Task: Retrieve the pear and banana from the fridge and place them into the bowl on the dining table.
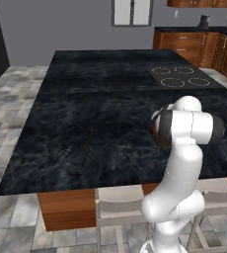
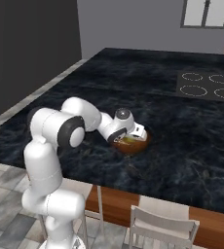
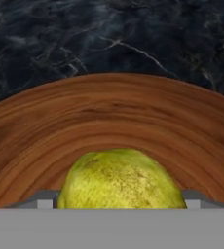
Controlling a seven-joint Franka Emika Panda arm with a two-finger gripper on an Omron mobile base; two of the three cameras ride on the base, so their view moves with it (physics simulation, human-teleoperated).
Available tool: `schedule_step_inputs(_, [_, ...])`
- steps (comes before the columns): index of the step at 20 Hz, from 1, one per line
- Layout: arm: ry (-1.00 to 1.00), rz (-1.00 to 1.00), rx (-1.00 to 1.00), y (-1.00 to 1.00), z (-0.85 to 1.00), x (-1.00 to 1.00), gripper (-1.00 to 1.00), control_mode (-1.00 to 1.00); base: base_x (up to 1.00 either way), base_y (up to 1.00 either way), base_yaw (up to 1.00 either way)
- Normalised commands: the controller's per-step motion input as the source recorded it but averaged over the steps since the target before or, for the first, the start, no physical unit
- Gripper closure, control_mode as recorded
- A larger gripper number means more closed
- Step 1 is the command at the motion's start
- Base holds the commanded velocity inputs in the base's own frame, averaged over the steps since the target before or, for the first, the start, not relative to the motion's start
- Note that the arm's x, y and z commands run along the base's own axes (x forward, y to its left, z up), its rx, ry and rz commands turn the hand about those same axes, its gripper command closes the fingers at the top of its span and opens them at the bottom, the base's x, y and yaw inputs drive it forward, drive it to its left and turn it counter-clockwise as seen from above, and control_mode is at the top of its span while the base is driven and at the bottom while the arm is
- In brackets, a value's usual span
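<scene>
1. Down over the bowl near the front edge of the dining table, gripper low inside the rim.
2. Pear dead ahead between the fingers, sitting on the bowl's wooden floor, rounded, no clear long axis.
3. Jaws spread wide; contact with the pear's sides impossible to tell.
4. Probably the release; straight up looks the cleanest exit.
5. Rim curving all around the pear, bare marble beyond, cooktop rings well apart.
</scene>
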Motion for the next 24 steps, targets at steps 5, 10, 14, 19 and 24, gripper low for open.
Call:
schedule_step_inputs(5, [0.00, 0.00, 0.00, -0.06, -0.14, 0.18, -1.00, -1.00, 0.00, 0.00, 0.00])
schedule_step_inputs(10, [0.00, 0.00, 0.00, -0.01, 0.00, -0.06, -1.00, -1.00, 0.00, 0.00, 0.00])
schedule_step_inputs(14, [-0.13, -0.01, 0.00, 0.00, 0.21, -0.51, -1.00, -1.00, 0.00, 0.00, 0.00])
schedule_step_inputs(19, [-0.25, -0.04, 0.00, 0.00, 0.66, -0.67, -1.00, -1.00, 0.00, 0.00, 0.00])
schedule_step_inputs(24, [-0.30, -0.01, -0.02, 0.00, 0.99, -0.72, -1.00, -1.00, 0.00, 0.00, 0.00])
